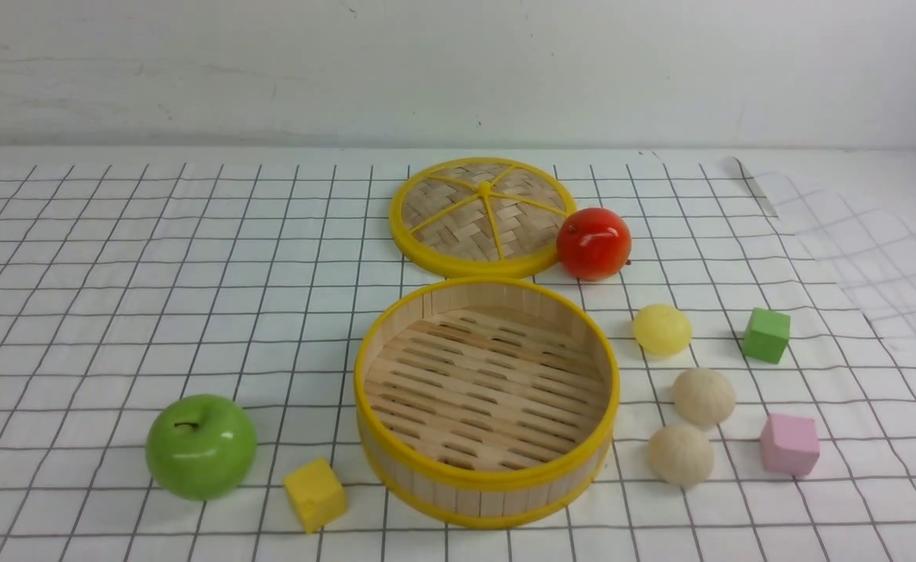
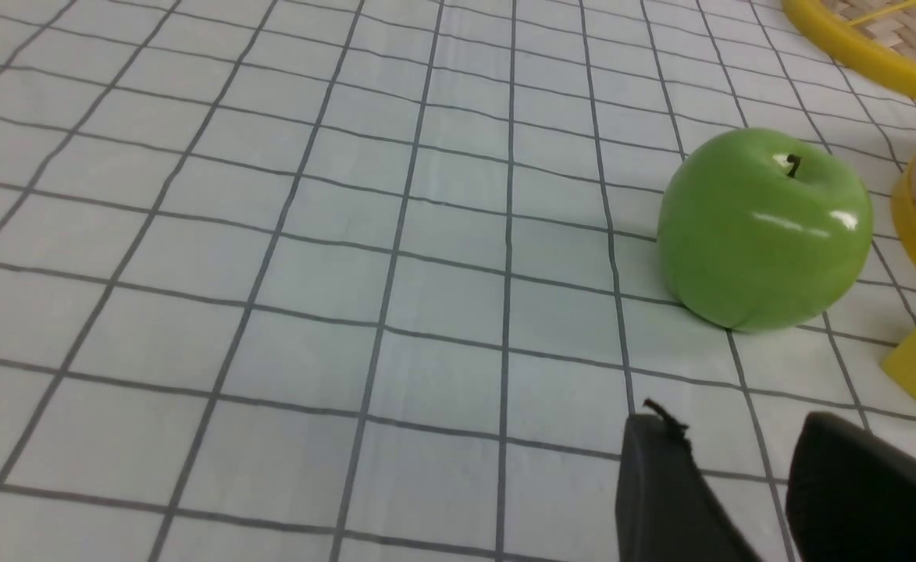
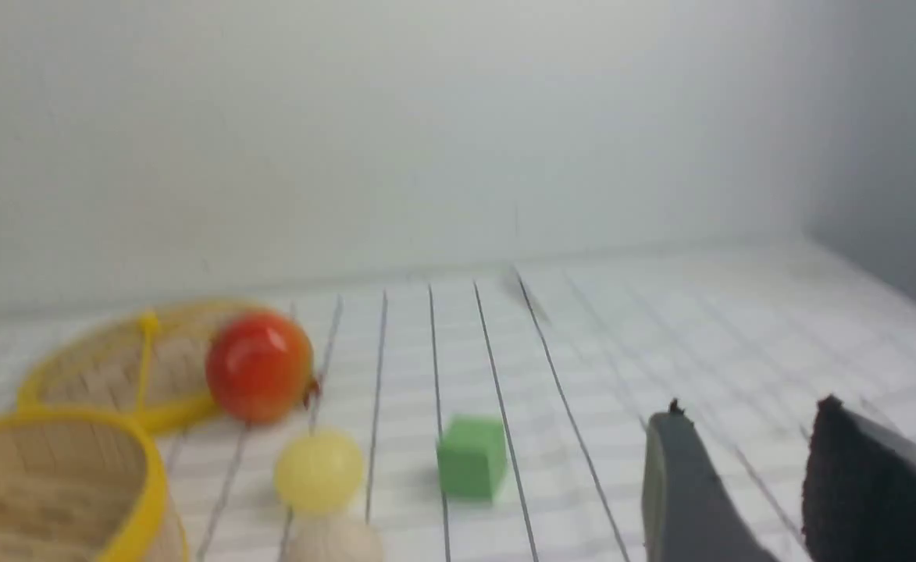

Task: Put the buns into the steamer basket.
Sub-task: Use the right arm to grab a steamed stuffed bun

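Starting nearest the robot, the left gripper (image 2: 739,437) shows its 2 dark fingers parted with only the checked cloth (image 1: 114,273) between them. The right gripper (image 3: 750,421) also stands with its jaws apart and grips nothing; its view is blurred.

At the front of the cloth a yellow cube (image 1: 315,493) sits just left of the steamer basket (image 1: 458,492), and a green apple (image 1: 201,446) lies further left, near the cube. The basket stands upright in the middle: a deep round tray with pale bamboo-slat walls, yellow rims at top and bottom, and a slotted floor that shows bare, with nothing lying in it.

All 3 buns lie on the cloth to the right of the basket, outside it. The nearest cream bun (image 1: 681,454) is matte and round, with a pink cube (image 1: 789,444) to its right. The second cream bun (image 1: 703,396) sits just behind it, the 2 almost touching. The pale yellow bun (image 1: 662,329) lies further back, slightly glossy, apart from a green cube (image 1: 766,335) on its right.

Farthest away, a red fruit (image 1: 593,243) rests against the right edge of the flat woven lid (image 1: 477,215), which lies behind the basket.
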Tool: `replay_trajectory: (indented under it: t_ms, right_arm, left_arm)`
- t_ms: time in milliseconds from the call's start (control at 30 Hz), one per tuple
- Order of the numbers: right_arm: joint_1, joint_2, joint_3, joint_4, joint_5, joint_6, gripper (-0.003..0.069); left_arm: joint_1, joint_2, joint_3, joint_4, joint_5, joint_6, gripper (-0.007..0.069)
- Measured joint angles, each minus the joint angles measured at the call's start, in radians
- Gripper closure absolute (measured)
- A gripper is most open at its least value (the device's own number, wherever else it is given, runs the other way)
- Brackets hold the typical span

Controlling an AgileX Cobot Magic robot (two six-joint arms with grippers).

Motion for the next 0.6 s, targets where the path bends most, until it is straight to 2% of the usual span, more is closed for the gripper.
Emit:
replay_trajectory:
  t_ms: [67,133,167,200,267,467,500,600]
  right_arm:
    - [0.0,0.0,0.0,0.007,-0.107,0.01,0.0418]
    - [0.0,0.0,-0.001,0.044,-0.158,0.087,0.0418]
    - [0.0,0.0,-0.003,0.049,-0.158,0.087,0.0418]
    - [0.0,0.0,-0.026,0.081,-0.148,0.162,0.0418]
    - [0.0,0.009,-0.073,0.099,-0.122,0.196,0.0418]
    - [0.0,0.254,-0.502,0.103,0.195,0.241,0.0418]
    - [0.0,0.254,-0.502,0.103,0.195,0.241,0.0418]
    - [0.0,0.463,-0.702,0.065,0.387,0.241,0.0418]
  left_arm:
    - [0.0,0.0,0.0,0.0,0.0,0.0,0.0386]
    - [0.0,0.0,0.0,0.0,0.0,0.0,0.0386]
    - [0.0,0.0,0.0,0.0,0.0,0.0,0.0386]
    - [0.0,0.0,0.0,0.0,0.0,0.0,0.0386]
    - [0.0,0.0,0.0,0.0,0.0,0.0,0.0386]
    - [0.0,0.0,0.0,0.0,0.0,0.0,0.0386]
    - [0.0,0.0,0.0,0.0,0.0,0.0,0.0386]
    - [0.0,0.0,0.0,0.0,0.0,0.0,0.0386]
